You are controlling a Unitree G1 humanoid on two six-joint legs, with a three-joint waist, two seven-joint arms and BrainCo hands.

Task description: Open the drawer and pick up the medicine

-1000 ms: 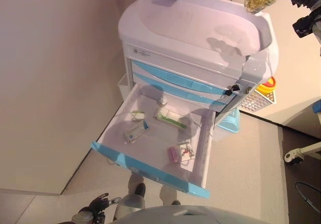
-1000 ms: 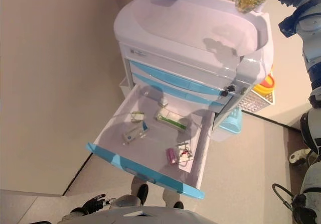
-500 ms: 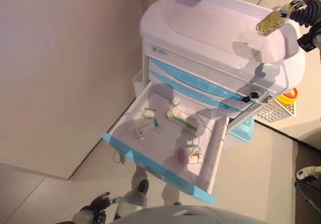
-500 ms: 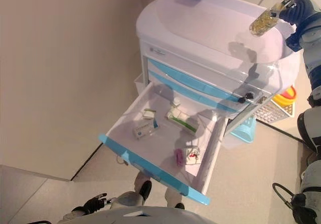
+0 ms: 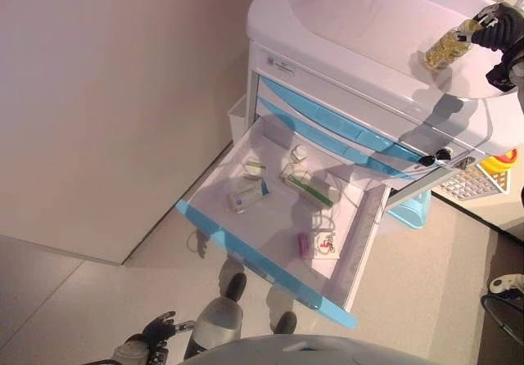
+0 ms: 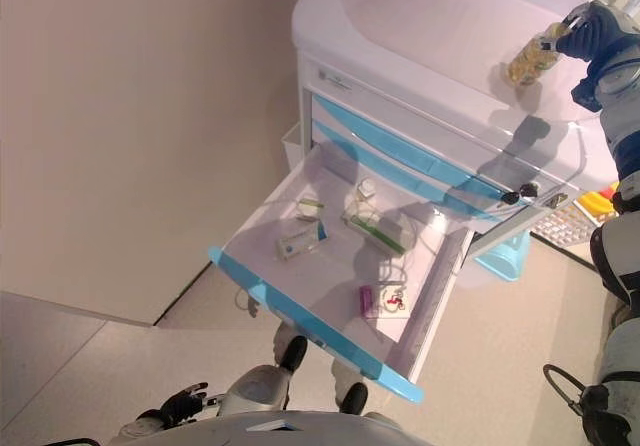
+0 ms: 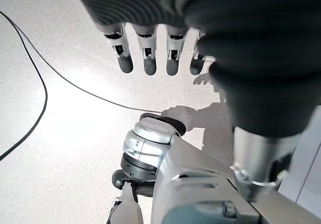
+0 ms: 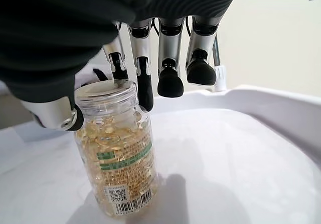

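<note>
My right hand (image 5: pixel 501 28) is shut on a clear medicine bottle (image 5: pixel 446 47) of yellow capsules, pinching it at the lid (image 8: pixel 104 94). The bottle (image 8: pixel 119 156) sits low over the white top (image 5: pixel 360 21) of the cart, at or just above the surface. The lowest drawer (image 5: pixel 264 271) with a blue front is pulled open. In it lie a white box (image 5: pixel 248 195), a green and white box (image 5: pixel 309 187), a pink pack (image 5: pixel 304 245) and a small bottle (image 5: pixel 299 152). My left hand (image 5: pixel 152 339) hangs low by the floor, fingers (image 7: pixel 148 58) straight and empty.
Two shut blue-fronted drawers (image 5: pixel 327 123) sit above the open one. A white basket (image 5: pixel 467 183) and a yellow container (image 5: pixel 501 160) hang at the cart's right side, with a light blue bin (image 5: pixel 412 209) below. A wall (image 5: pixel 98 95) stands to the left. A cable (image 7: pixel 45 83) lies on the floor.
The camera has shifted. My right hand has brought the bottle down from above the cart's far right edge to just over the cart top; its shadow now lies close under it.
</note>
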